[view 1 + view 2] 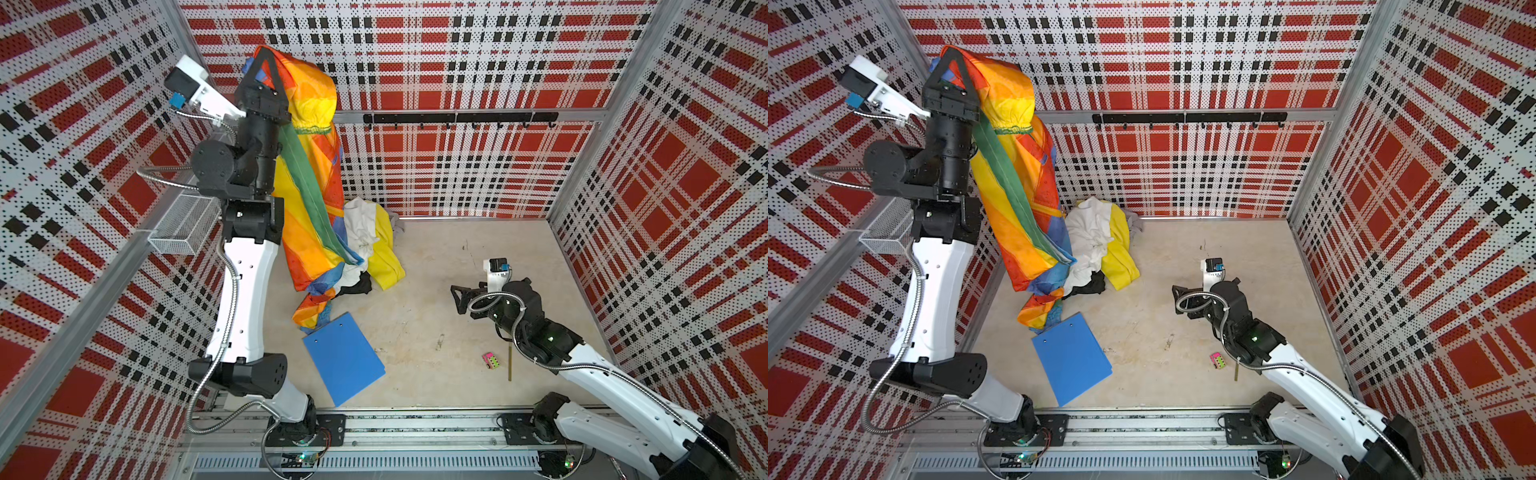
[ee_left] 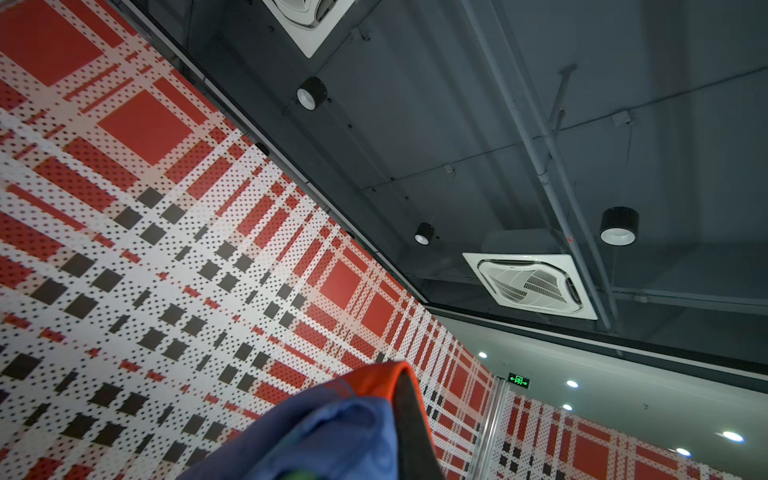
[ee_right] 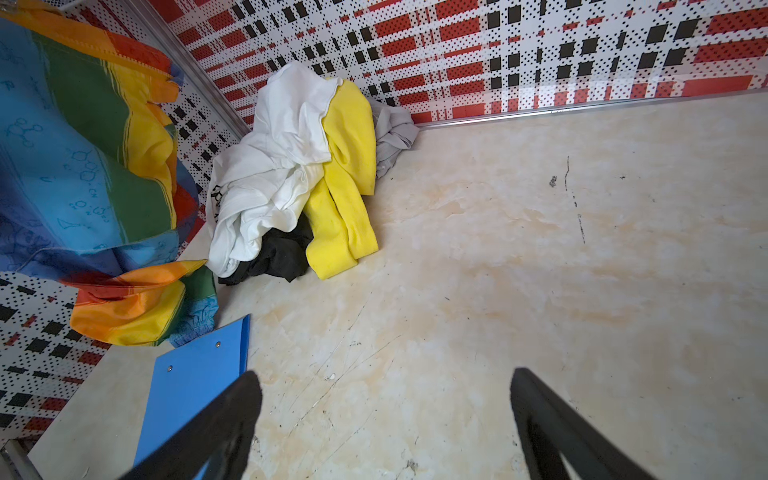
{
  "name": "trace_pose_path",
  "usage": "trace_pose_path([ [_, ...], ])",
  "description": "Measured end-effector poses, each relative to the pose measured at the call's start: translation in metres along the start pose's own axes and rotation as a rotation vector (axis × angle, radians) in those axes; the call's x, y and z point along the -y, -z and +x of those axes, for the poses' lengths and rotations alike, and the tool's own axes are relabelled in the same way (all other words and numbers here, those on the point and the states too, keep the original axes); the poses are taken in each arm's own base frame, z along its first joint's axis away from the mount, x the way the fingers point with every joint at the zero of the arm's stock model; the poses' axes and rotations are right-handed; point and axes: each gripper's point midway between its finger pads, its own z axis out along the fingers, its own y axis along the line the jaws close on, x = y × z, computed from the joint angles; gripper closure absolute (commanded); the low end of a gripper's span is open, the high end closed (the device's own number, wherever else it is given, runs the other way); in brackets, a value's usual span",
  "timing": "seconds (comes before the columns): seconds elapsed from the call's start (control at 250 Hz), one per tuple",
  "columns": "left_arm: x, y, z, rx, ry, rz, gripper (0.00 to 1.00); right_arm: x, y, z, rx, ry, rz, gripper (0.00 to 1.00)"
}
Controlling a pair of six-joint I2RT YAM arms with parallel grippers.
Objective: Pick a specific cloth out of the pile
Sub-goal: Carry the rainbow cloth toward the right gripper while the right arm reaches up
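1. Both top views: left end effector (image 1: 262, 62) (image 1: 951, 63) is raised high near the back wall, jaws clenched on the top edge of the cloth (image 1: 309, 174) (image 1: 1013, 199). The cloth is a thin, shiny sheet in broad orange, yellow, green and blue stripes, hanging in long folds beside the arm. Its lower end bunches just beside the blue folder (image 1: 343, 361) (image 1: 1071, 361).
2. Same views: the pile (image 1: 370, 237) (image 1: 1100, 241) is a soft, crumpled heap of white, yellow, black and grey, lying in the back corner of the bench (image 1: 457, 257) (image 1: 1183, 266), right next to the hanging cloth. Right end effector (image 1: 457, 299) (image 1: 1177, 299) is low over the bare bench, jaws spread wide, holding nothing.
3. Left wrist: blue and orange folds of the cloth (image 2: 332, 436) are pressed against one dark finger (image 2: 409, 428). Plaid perforated wall and ceiling lie behind.
4. Right wrist: the right end effector (image 3: 386, 376) shows two black fingers well apart, with only scuffed, marbled beige bench (image 3: 540, 249) between them. The cloth (image 3: 83, 145) shows faint printed line drawings on its blue stripe. The pile (image 3: 299, 166) sits beside it. The folder (image 3: 191, 395) is flat, rigid and smooth.
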Motion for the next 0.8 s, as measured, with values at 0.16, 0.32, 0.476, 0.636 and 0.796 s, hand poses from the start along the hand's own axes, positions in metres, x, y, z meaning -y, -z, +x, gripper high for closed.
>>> trace_pose_path([
  [0.16, 0.012, -0.014, 0.011, 0.003, 0.079, 0.055, 1.00, 0.000, 0.008, -0.008, 0.029, -0.019, -0.002, 0.00],
  [0.32, 0.027, -0.023, 0.032, -0.014, 0.150, 0.100, 1.00, 0.002, 0.017, -0.017, 0.068, -0.032, 0.006, 0.00],
  [0.476, 0.050, -0.031, 0.053, -0.023, 0.236, 0.162, 1.00, 0.008, 0.026, -0.024, 0.108, -0.053, 0.031, 0.00],
  [0.636, 0.078, -0.033, 0.081, -0.049, 0.325, 0.216, 1.00, 0.018, 0.034, -0.027, 0.141, -0.093, 0.077, 0.00],
  [0.796, 0.112, -0.028, 0.108, -0.086, 0.401, 0.252, 1.00, 0.026, 0.047, -0.035, 0.194, -0.136, 0.102, 0.00],
])
